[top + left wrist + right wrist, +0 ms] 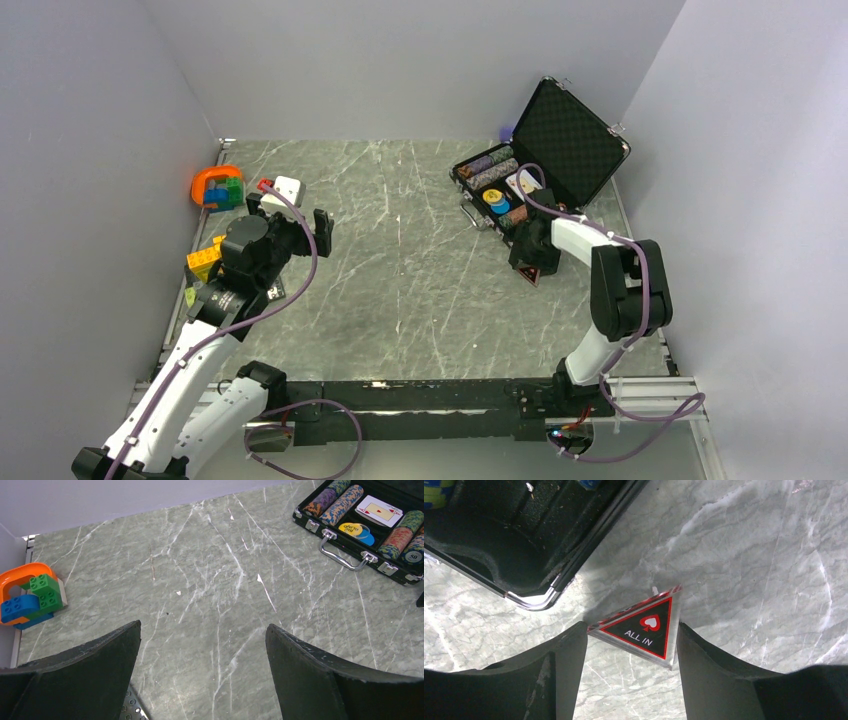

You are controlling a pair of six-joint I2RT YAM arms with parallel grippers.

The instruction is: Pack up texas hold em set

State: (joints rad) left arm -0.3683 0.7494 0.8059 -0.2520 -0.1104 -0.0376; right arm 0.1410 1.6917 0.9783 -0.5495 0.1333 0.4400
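The black briefcase lies open at the back right, its foam-lined lid standing up. In it are chip stacks, a card deck and blue and yellow discs. The left wrist view shows the case, its silver handle and the cards. My right gripper is just in front of the case, shut on a black triangular "ALL IN" token, one finger on each side, beside the case's silver corner. My left gripper is open and empty at the left.
An orange ring with coloured toy blocks sits by the left wall and also shows in the left wrist view. Yellow and other toy blocks lie by the left arm. Walls close in the table on three sides.
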